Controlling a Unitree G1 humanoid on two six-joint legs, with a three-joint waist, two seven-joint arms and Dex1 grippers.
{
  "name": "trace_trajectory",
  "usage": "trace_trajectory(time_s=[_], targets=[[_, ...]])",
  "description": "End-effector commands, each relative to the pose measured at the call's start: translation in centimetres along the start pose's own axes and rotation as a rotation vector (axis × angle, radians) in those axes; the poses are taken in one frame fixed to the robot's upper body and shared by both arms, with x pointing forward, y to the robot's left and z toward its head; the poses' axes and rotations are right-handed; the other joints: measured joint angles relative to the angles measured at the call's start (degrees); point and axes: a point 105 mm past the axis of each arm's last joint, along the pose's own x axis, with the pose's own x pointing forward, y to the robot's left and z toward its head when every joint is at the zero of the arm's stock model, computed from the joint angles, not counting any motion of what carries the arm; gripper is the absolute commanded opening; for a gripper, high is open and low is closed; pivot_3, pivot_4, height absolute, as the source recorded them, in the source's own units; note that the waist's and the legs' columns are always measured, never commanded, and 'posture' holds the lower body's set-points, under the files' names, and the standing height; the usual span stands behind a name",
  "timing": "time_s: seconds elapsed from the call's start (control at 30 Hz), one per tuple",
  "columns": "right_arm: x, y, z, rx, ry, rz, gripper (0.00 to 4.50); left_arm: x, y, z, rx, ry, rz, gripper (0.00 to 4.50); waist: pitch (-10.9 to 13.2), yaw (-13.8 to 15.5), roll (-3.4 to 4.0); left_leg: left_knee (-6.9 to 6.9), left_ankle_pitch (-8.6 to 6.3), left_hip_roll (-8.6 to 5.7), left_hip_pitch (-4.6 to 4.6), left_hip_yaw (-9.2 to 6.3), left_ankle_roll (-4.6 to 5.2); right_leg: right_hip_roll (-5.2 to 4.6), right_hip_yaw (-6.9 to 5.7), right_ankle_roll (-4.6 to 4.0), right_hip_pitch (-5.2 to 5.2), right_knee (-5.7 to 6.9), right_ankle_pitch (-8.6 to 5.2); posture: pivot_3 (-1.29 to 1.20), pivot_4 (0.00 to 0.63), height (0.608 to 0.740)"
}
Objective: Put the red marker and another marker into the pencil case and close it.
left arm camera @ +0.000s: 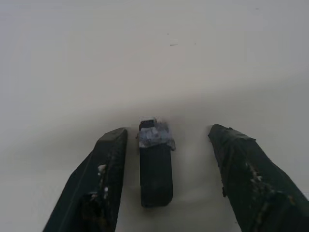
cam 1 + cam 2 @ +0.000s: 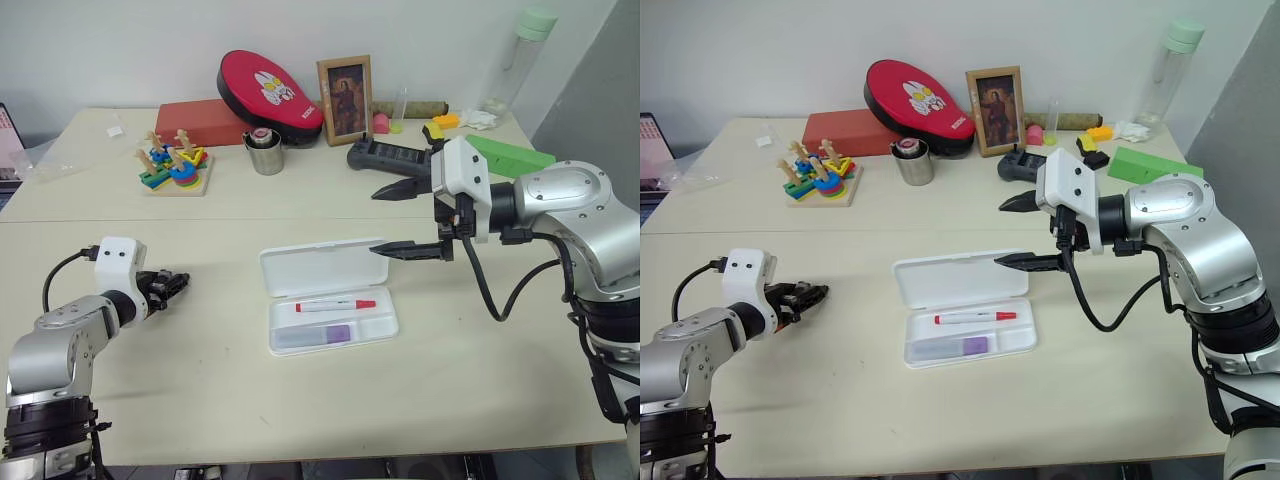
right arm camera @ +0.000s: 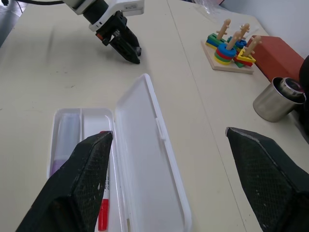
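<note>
With both markers already lying in its tray, the pencil case [image 2: 325,295] rests open at the table's centre, lid folded flat toward the far side. The red marker [image 2: 336,305] occupies the long compartment; the lavender marker [image 2: 322,335] lies in the nearer one. The right gripper [image 2: 405,220] hovers spread and empty above the lid's right end. A lift from that corner alone could skid the light case or let the lid flop back. The left gripper [image 1: 166,159] straddles a small black object [image 1: 155,166] without, apparently, clamping it. No writing is legible.

The right end effector [image 3: 164,183] hides part of the red marker [image 3: 103,212].
</note>
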Motion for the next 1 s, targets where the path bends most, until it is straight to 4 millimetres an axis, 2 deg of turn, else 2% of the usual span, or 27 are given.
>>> trace_trajectory(time_s=[0.03, 0.3, 0.57, 0.8, 0.83, 0.97, 1.0], targets=[[-0.6, -0.1, 0.9, -0.044, -0.011, -0.024, 3.93, -1.2, 0.4, -1.1, -0.004, 0.043, 0.025, 1.89, 0.0, -0.03, 0.0, 0.0, 0.0, 0.0, 0.0, 0.0, 0.0, 0.0, 0.0, 0.0, -0.01, 0.0, 0.0, 0.0, 0.15, 0.74], [-0.5, -0.3, 0.8, -0.045, -0.014, -0.028, 3.93, -1.2, 0.3, -0.7, -0.002, 0.028, 0.041, 0.42, 0.0, 0.09, 0.0, 0.01, 0.0, 0.0, 0.02, -0.01, 0.0, 0.0, -0.01, 0.0, 0.01, 0.01, 0.0, 0.0, 0.15, 0.74], [-0.5, -0.2, 0.8, -0.043, -0.014, -0.028, 3.93, -0.6, -0.3, 0.1, 0.031, 0.003, 0.031, 0.38, 0.0, 0.18, 0.0, 0.01, 0.0, 0.0, 0.02, -0.02, 0.0, 0.0, -0.01, 0.0, 0.01, 0.01, 0.0, 0.0, 0.15, 0.74], [-0.7, -0.1, 0.6, -0.041, -0.006, -0.026, 3.93, -1.1, -1.4, 2.6, 0.082, -0.066, -0.024, 0.38, 0.0, 0.26, -0.01, 0.01, 0.0, 0.0, 0.01, -0.02, -0.01, 0.0, -0.02, 0.0, 0.01, -0.01, 0.0, 0.0, 0.15, 0.74], [-0.7, -0.1, 0.6, -0.042, -0.003, -0.026, 3.93, -1.4, -1.7, 3.3, 0.107, -0.082, -0.042, 0.38, 0.0, 0.26, -0.01, 0.01, 0.0, 0.0, 0.01, -0.02, 0.0, 0.0, -0.02, 0.0, 0.0, -0.01, 0.0, 0.0, 0.15, 0.74], [-0.9, -0.1, 0.1, -0.045, 0.02, -0.027, 3.93, -3.2, -3.0, 8.5, 0.251, -0.203, -0.075, 0.38, 0.02, 0.6, -0.05, 0.0, 0.0, 0.0, -0.03, -0.05, -0.01, 0.0, -0.05, 0.0, -0.01, -0.03, 0.0, 0.0, 0.15, 0.74], [-1.0, -0.1, 0.1, -0.04, 0.02, -0.024, 3.93, -3.6, -3.8, 9.8, 0.272, -0.236, -0.105, 0.38, 0.02, 0.59, -0.05, 0.0, 0.0, 0.0, -0.03, -0.04, -0.01, 0.0, -0.05, 0.0, 0.0, -0.04, 0.0, 0.0, 0.15, 0.74]])
